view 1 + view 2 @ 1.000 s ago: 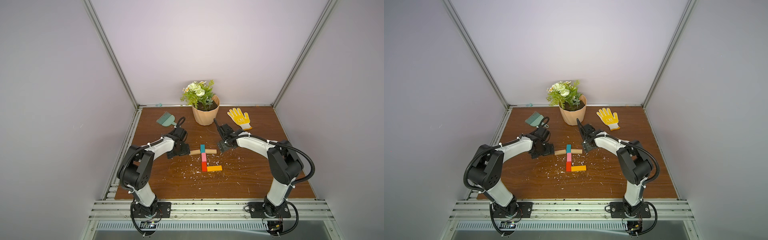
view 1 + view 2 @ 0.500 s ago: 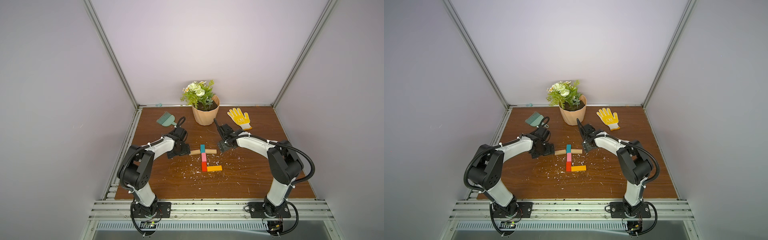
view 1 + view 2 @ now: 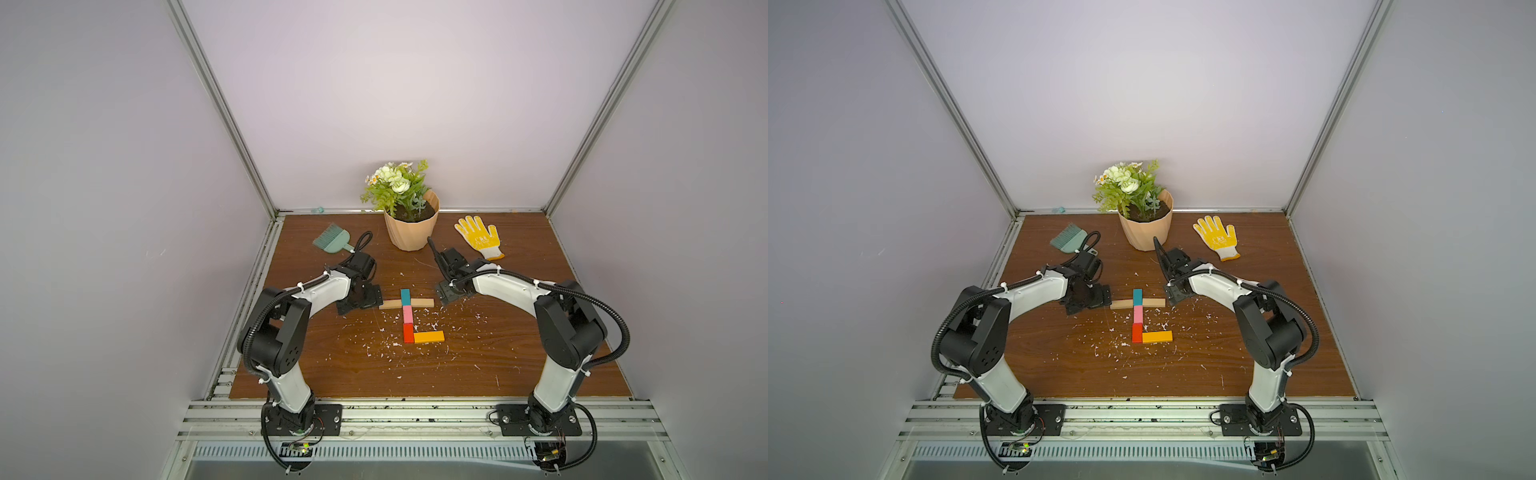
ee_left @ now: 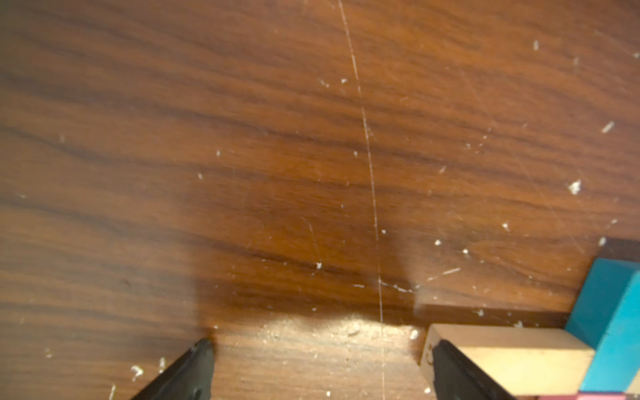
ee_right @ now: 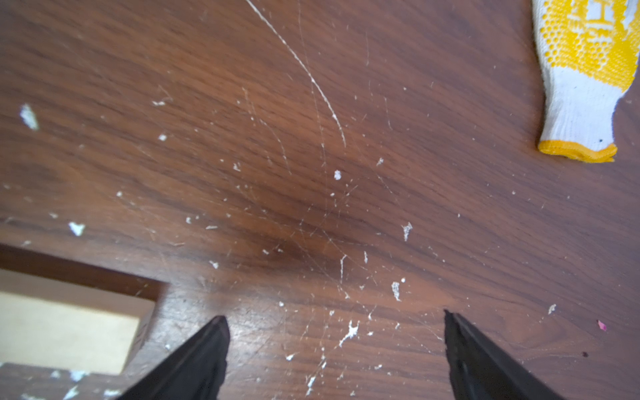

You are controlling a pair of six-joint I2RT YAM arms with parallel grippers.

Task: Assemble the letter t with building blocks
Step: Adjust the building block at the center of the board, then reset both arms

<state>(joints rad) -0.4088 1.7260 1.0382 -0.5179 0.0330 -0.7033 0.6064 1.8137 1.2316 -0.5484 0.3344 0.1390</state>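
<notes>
Left fingers (image 4: 188,375): spread wide, nothing between them, low over the counter (image 3: 498,353); one tip at the outer end of the left tan block (image 3: 390,305), contact unclear.
Letter t (image 3: 1137,314): mid-counter, between the arms.
Column: teal block (image 3: 405,296), pink block (image 3: 407,314), red block (image 3: 408,333), end to end.
Crossbar: tan blocks flanking the teal; right tan block (image 3: 422,302).
Foot: orange block (image 3: 429,337), sideways from the red.
Right fingers (image 5: 194,367): spread wide, holding nothing, just beside the right tan block's end.
</notes>
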